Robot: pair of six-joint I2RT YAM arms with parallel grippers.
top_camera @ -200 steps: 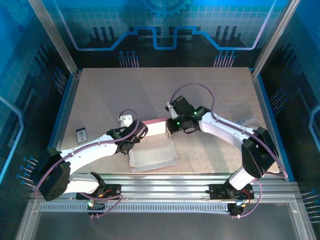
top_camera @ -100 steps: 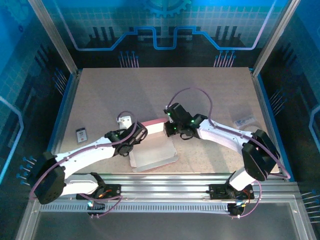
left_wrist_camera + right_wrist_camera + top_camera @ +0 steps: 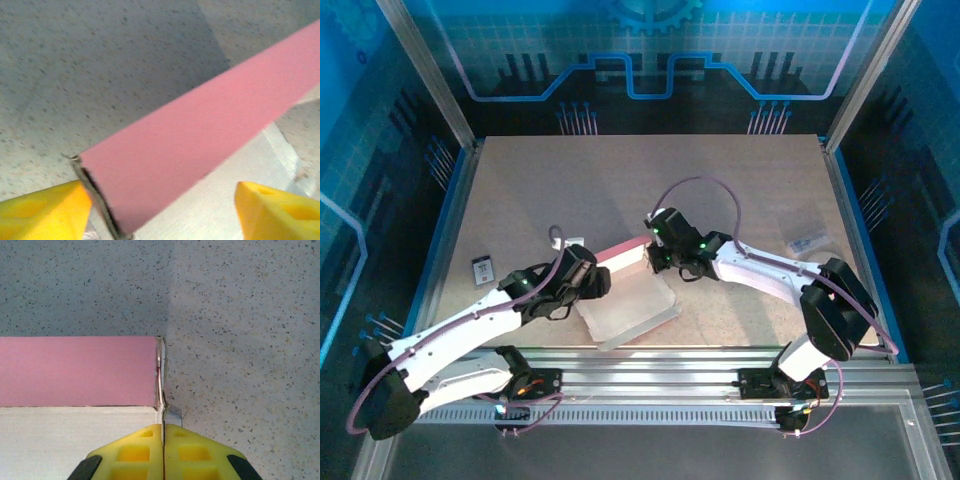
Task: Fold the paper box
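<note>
paper box (image 3: 75, 372) apparently in right gripper (image 3: 162, 429)

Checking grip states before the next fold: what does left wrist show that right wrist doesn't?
Left wrist: the left gripper open, its yellow fingers on either side of the end of the box wall, not clamped on it. Right wrist: the right gripper shut on a thin box edge at a corner. Both: the pink outer wall, the whitish inner face and the speckled table.
</note>
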